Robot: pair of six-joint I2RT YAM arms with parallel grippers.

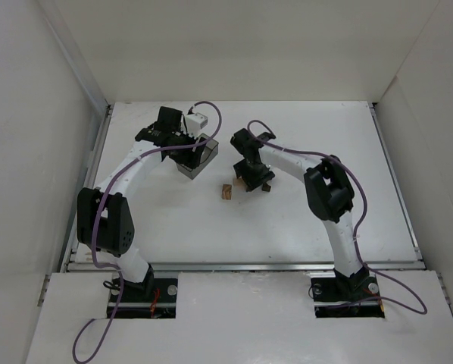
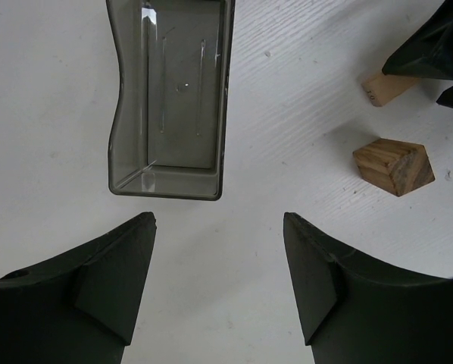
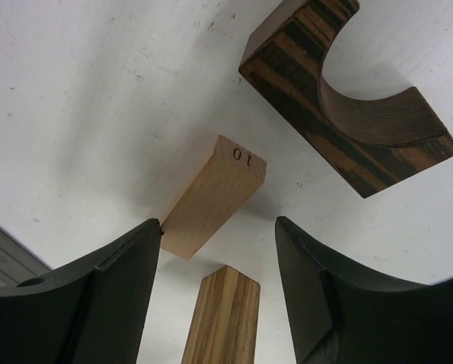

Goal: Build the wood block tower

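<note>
Right wrist shows arched block (image 3: 310, 106); left end effector (image 2: 219, 220), right end effector (image 3: 219, 224) both released.

Bin (image 2: 179, 114) ahead of left end effector (image 2: 219, 224)

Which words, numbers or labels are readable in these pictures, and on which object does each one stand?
"10": printed on the end face of the light tan block, in the right wrist view.
A small dark mark on the end of the pale block, in the left wrist view: too small to read.
No readable text on the grey bin, the dark arched block or the striped block.
</note>
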